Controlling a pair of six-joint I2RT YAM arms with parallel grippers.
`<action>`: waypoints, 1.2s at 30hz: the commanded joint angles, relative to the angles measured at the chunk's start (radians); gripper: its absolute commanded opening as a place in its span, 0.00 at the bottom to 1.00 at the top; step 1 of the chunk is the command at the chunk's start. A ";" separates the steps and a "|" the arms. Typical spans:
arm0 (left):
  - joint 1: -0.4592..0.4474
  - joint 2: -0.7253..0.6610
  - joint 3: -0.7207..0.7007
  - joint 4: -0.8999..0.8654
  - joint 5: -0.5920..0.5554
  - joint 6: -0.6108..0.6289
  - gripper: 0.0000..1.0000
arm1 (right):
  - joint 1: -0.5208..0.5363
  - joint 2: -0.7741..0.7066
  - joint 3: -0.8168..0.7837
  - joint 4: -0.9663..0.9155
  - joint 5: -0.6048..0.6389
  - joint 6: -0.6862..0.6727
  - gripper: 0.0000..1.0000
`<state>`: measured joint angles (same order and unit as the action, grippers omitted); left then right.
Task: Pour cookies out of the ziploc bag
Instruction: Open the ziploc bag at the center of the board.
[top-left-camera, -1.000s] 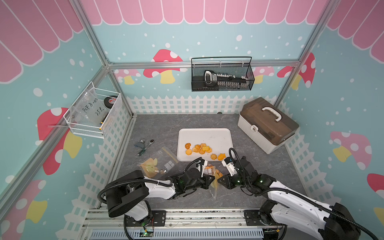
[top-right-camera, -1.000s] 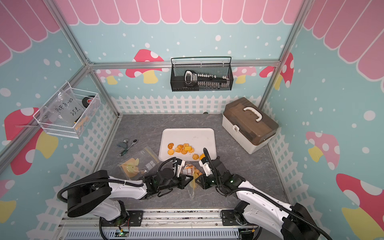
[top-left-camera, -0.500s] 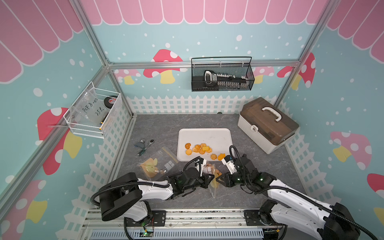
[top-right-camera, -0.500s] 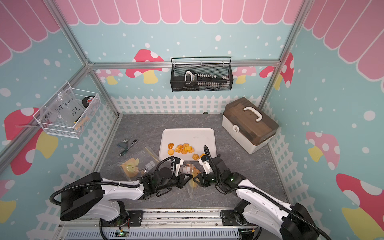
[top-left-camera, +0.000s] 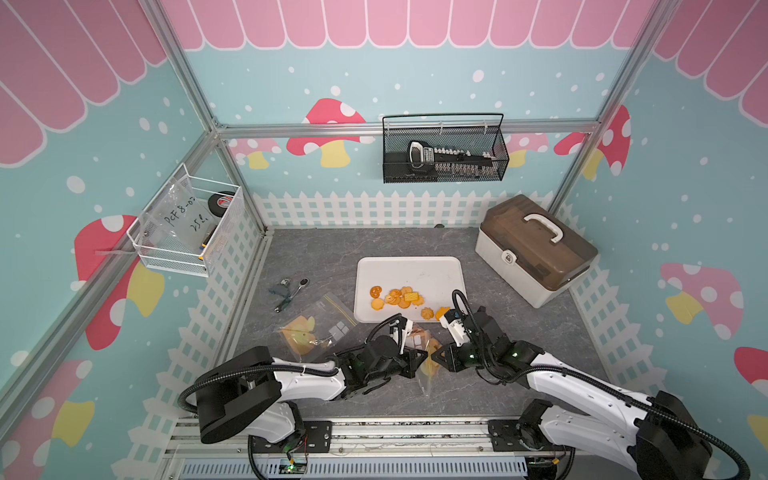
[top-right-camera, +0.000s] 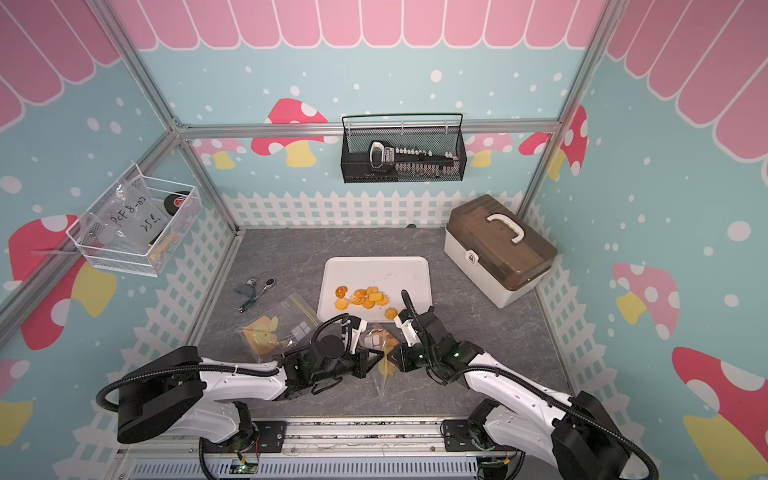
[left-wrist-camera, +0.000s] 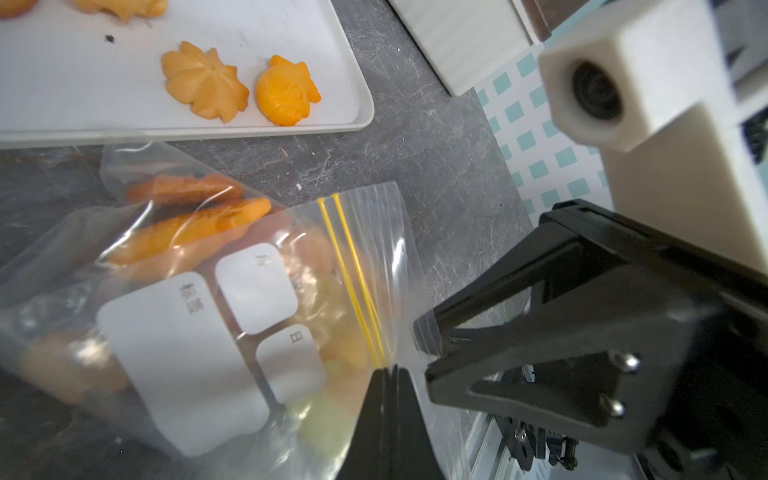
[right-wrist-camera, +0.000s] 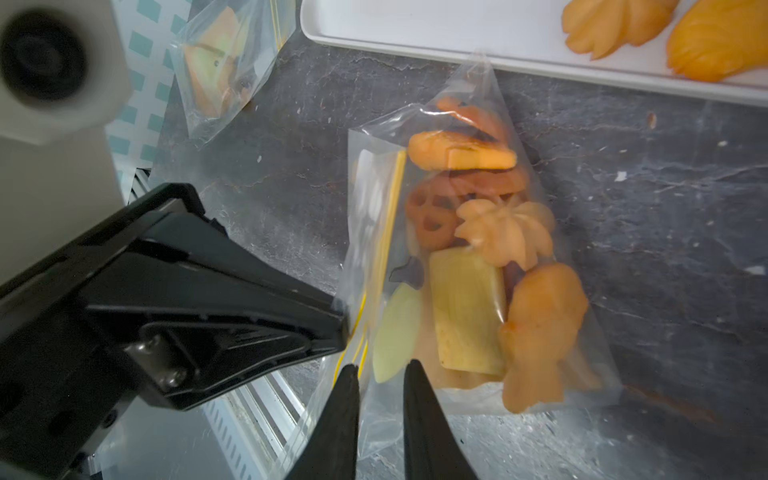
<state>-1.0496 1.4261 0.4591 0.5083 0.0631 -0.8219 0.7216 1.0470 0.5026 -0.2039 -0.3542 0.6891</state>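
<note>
ok, left tool (left-wrist-camera: 386, 374) is pressed together, pinching the ziploc bag (left-wrist-camera: 174, 340) at its zip edge. right tool (right-wrist-camera: 380, 374) has jaws slightly spread around the lip beside it. cookies (right-wrist-camera: 505, 232) sit bagged on the desk (top-left-camera: 316, 257), 6 o'clock of the tray (top-left-camera: 409, 270). best bet: clamp one lip each, pull apart, tip mouth toward 12.

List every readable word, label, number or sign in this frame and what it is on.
"PCF 8-02": handwritten on the clear bag in the white wire basket.
"25" plus an unclear letter: same bag, line below.
"日": small white patch on the ziploc bag.
Its two other patches: characters too blurred.
Tool label in the black basket, tape roll label: too small.
</note>
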 joint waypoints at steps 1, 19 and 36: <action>-0.007 -0.037 0.022 -0.031 -0.026 0.020 0.00 | 0.012 0.013 0.024 0.001 0.018 -0.001 0.27; -0.013 -0.133 0.033 -0.120 -0.040 0.047 0.00 | 0.042 0.023 0.116 -0.082 0.111 -0.030 0.00; -0.009 -0.662 0.115 -0.587 -0.162 0.141 0.00 | 0.130 0.108 0.545 -0.432 0.335 -0.163 0.00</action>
<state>-1.0569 0.7963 0.5346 0.0090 -0.0807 -0.7063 0.8246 1.1278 0.9833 -0.5751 -0.0750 0.5575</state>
